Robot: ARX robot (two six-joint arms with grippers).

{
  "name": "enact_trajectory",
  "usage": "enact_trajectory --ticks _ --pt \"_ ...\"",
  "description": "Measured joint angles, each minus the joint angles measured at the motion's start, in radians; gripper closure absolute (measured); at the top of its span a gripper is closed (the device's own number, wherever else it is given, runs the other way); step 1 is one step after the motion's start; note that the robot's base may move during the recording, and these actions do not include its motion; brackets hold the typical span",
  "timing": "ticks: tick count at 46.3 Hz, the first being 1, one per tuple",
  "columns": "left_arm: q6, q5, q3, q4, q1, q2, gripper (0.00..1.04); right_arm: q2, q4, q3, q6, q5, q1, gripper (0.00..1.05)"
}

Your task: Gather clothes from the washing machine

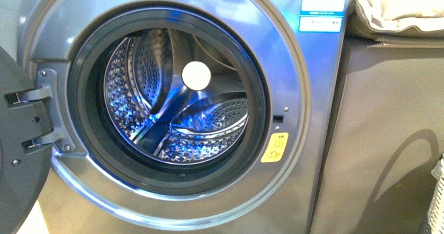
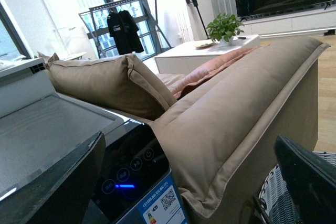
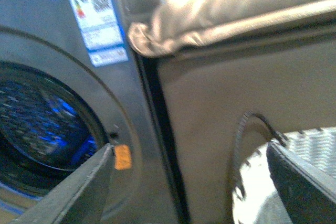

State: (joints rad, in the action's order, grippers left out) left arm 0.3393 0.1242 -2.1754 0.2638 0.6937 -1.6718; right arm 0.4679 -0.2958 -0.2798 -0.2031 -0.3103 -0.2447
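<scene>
Front view: the washing machine (image 1: 173, 113) stands with its door (image 1: 21, 150) swung open to the left, steel drum (image 1: 173, 100) showing no garment. Left wrist view: the left gripper (image 2: 189, 182), jaws spread wide, hangs above the machine's control panel (image 2: 131, 174) beside a beige cushion (image 2: 236, 124). Right wrist view, blurred: the right gripper (image 3: 191, 182), likewise spread, sits just right of the drum opening, near a woven basket (image 3: 262, 182).

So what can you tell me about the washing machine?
The washing machine is grey and shiny like metal. Its round door is swung open to the left on two hinges. A dark rubber ring runs around the hole, and the steel drum inside has lots of little holes and glows blue. No clothes show in it. There's a yellow sticker beside the hole, white and blue labels up top, and a beige sofa right against its side.
</scene>
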Motion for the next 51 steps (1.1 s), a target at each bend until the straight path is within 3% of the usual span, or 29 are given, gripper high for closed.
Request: enact_trajectory --ticks 2,6,20,22,25,28,31,35,40,47,51 --pt "0.0 0.0 0.0 0.0 0.0 0.0 0.07 -0.088 0.12 0.046 0.086 0.188 0.14 0.29" --pt "0.0 -0.001 -0.001 0.0 0.0 0.0 0.07 -0.134 0.148 0.101 0.158 0.295 0.23 0.47" --pt "0.0 0.002 -0.002 0.0 0.0 0.0 0.07 -0.225 0.151 0.183 0.2 0.307 0.241 1.04" --pt "0.0 -0.01 -0.003 0.002 0.001 0.0 0.07 -0.235 0.154 0.191 0.2 0.307 0.241 1.02" --pt "-0.089 -0.277 -0.011 0.124 0.026 0.017 0.16 -0.248 0.158 0.2 0.2 0.307 0.241 1.02" --pt "-0.18 -0.552 0.156 0.119 0.011 0.11 0.26 -0.262 0.161 0.206 0.2 0.307 0.241 1.02" --pt "-0.245 -0.693 0.378 0.021 -0.019 0.238 0.37 -0.281 0.174 0.212 0.2 0.309 0.241 1.02" --pt "-0.29 -0.696 0.673 -0.113 -0.083 0.434 0.51 -0.362 0.277 0.219 0.2 0.309 0.241 1.02" --pt "-0.317 -0.655 0.965 -0.232 -0.167 0.624 0.68 -0.418 0.299 0.229 0.2 0.309 0.241 1.02" --pt "-0.336 -0.509 1.437 -0.388 -0.3 0.861 1.02 -0.46 0.298 0.267 0.2 0.308 0.241 1.02" --pt "-0.336 -0.445 1.565 -0.425 -0.34 0.906 1.01 -0.462 0.298 0.274 0.2 0.309 0.241 1.02"
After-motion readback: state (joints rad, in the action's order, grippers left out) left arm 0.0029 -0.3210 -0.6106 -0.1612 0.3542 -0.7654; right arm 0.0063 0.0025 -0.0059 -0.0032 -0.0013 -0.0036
